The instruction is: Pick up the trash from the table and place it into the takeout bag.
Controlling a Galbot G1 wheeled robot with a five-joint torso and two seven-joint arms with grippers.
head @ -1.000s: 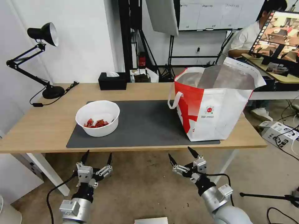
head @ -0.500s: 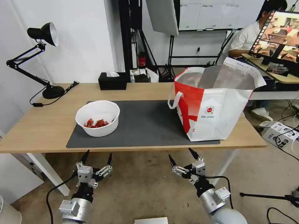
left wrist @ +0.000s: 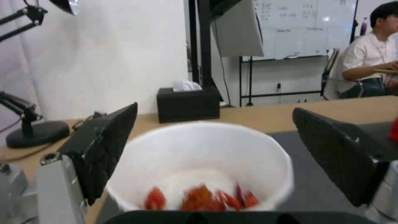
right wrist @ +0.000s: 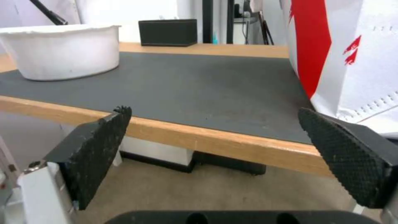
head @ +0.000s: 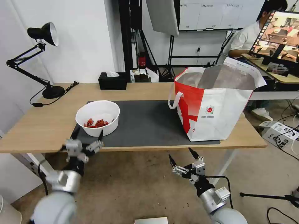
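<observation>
Head view: white bowl [head: 97,118] left of centre on table [head: 46,124] mat | light, thin-walled, flexible, loose scraps; grip rim, keep level | left gripper [head: 88,137] wide, at near rim | right gripper [head: 182,157] wide, below table edge

smooth white plastic bowl [head: 97,117] on a matt grey mat [head: 149,123], light-wood table [head: 40,124]; bag [head: 215,102] lined with shiny foil.
</observation>
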